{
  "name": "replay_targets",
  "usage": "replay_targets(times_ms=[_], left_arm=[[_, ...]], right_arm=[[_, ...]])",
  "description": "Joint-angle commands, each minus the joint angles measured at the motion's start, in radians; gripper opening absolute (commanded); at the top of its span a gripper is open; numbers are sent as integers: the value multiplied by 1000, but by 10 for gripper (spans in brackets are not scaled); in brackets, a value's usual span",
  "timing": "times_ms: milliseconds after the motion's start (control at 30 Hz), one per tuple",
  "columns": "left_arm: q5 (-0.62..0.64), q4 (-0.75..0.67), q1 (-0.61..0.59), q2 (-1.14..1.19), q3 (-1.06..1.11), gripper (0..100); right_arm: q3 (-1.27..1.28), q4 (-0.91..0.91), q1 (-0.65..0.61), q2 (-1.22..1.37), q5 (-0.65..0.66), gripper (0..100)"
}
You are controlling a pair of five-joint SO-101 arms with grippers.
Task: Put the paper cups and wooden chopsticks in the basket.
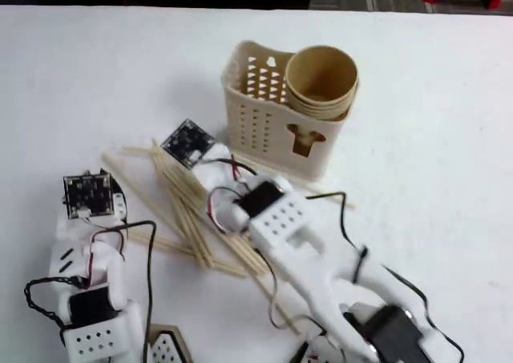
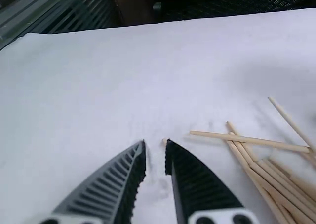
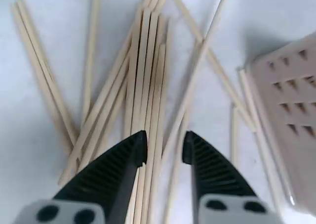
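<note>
The right gripper (image 3: 164, 147) hangs low over the wooden chopsticks (image 3: 148, 75), its fingers (image 3: 118, 169) a little apart and straddling a few sticks of the bundle without pinching them. The left gripper (image 2: 155, 150) points at bare desk (image 2: 123, 85) just beside the pile, fingers (image 2: 197, 184) a narrow gap apart, holding nothing. The paper cups (image 1: 321, 78) sit stacked in the basket (image 1: 256, 131) beyond the sticks.

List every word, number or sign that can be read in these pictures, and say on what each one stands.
None can be read.
The basket carries only cut-out shapes, no letters.
Any print on the two camera boards is too small to read.
</note>
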Motion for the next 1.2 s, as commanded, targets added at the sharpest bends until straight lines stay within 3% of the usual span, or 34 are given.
replay_targets(times_ms=[0, 500, 600, 767, 933, 1167], left_arm=[[-11, -20, 10, -15, -3, 91], [-11, -18, 10, -15, -3, 91], [-11, -18, 10, -15, -3, 91], [-11, -18, 10, -15, -3, 91], [-11, -17, 10, -15, -3, 91], [-11, -17, 10, -15, -3, 91]], right_arm=[[-146, 71, -7, 116, 9, 206], [-442, 182, -5, 527, 71, 183], [-450, 182, 1, 559, 71, 163], [-450, 182, 35, 570, 71, 12], [-450, 186, 68, 568, 71, 17], [-532, 331, 70, 567, 71, 19]])
